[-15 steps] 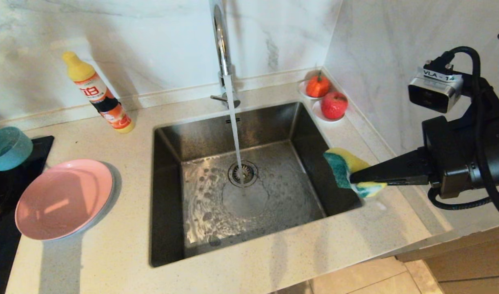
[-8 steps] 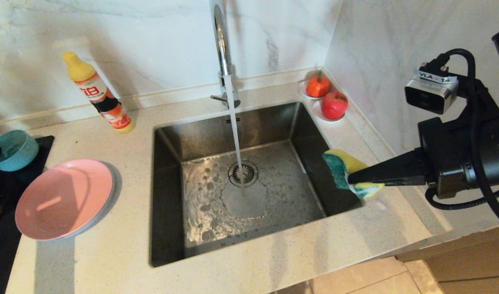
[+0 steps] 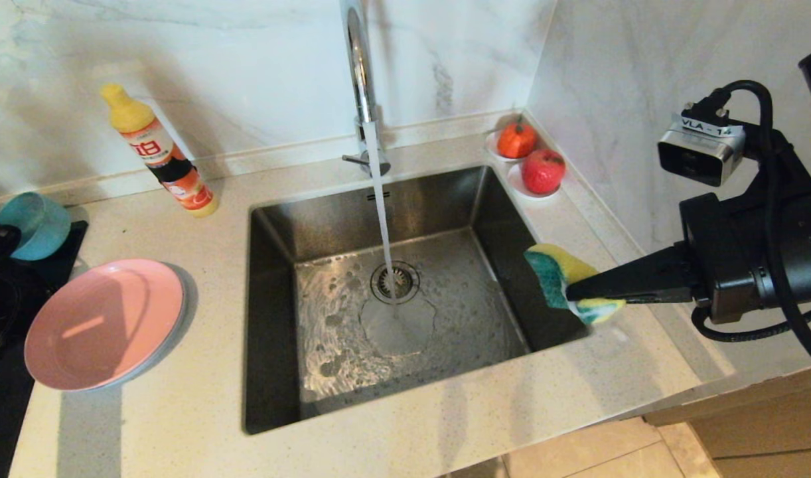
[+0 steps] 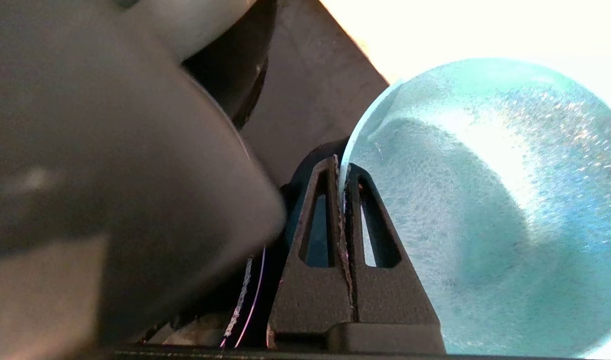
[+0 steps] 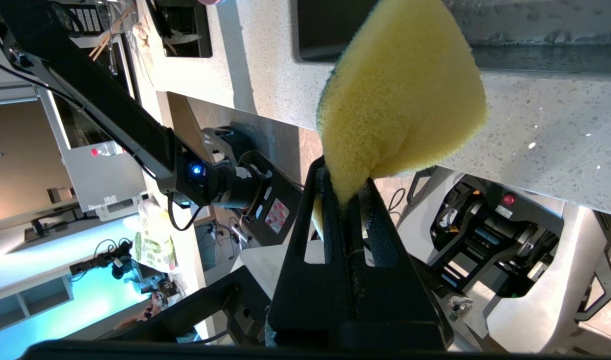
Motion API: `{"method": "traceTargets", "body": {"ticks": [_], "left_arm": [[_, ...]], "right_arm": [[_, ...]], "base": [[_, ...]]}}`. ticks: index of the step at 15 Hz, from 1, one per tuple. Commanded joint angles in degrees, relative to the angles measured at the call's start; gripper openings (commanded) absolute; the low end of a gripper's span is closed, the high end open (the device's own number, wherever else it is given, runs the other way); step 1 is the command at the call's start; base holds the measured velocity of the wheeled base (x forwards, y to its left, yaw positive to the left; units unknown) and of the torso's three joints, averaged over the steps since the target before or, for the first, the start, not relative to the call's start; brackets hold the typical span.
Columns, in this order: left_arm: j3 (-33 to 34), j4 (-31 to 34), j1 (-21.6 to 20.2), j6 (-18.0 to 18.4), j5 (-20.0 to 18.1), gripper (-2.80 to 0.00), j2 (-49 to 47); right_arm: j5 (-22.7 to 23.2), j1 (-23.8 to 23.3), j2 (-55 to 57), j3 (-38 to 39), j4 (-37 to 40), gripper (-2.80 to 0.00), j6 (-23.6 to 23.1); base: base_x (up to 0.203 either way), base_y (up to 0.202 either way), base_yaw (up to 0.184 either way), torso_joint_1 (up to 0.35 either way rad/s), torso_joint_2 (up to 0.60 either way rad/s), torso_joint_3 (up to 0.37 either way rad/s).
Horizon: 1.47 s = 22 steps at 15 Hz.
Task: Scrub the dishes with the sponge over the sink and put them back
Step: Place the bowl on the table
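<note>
The yellow-green sponge (image 3: pixel 568 282) is pinched in the right gripper (image 3: pixel 578 290) at the sink's (image 3: pixel 273 332) right rim, ready for scrubbing. The teal bowl's (image 3: pixel 37 224) rim is clamped by the left gripper (image 4: pixel 343 172), apparently down at the stove's edge for carrying sinkward.

sink (image 3: pixel 326 219): brushed steel | sponge (image 3: pixel 565 279): porous foam | pink plate (image 3: pixel 103 322): glossy

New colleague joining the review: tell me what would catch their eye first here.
Water pours from the tap into the sink at centre. The right gripper holds a squashed sponge over the sink's right edge. At far left, the left gripper pinches the bowl rim, behind the pink plate.
</note>
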<state>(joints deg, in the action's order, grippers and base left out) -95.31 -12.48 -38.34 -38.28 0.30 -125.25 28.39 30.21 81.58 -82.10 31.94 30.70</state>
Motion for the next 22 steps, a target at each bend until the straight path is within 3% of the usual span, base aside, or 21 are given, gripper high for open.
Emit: {"method": "traceTargets", "body": {"ticks": [1,9,12,22], "left_arm": [[-1.0,0.2,0.2,-0.2,0.0,-2.80,-0.1],[-11.2,12.1,0.4,2.1,1.1,-2.80,1.8],[-12.4,12.1,0.8,5.8,3.6,-2.80,-0.8],[-12.4,12.2,0.9,5.8,3.9,-2.80,-2.0]], "right_arm": [[0.2,0.0,-0.2,0.1,0.3,-2.80,0.1],[0.9,0.0,-1.5,2.0,-0.2,-2.80,0.2],[1.1,0.0,-2.0,2.0,-0.2,-2.80,0.2],[1.2,-0.4,-2.5,2.0,0.1,-2.80,0.1]], "base": [[0.000,0.000,0.000,0.000,0.00,0.000],[0.000,0.000,0.000,0.000,0.00,0.000],[0.000,0.000,0.000,0.000,0.00,0.000],[0.000,0.000,0.000,0.000,0.00,0.000]]}}
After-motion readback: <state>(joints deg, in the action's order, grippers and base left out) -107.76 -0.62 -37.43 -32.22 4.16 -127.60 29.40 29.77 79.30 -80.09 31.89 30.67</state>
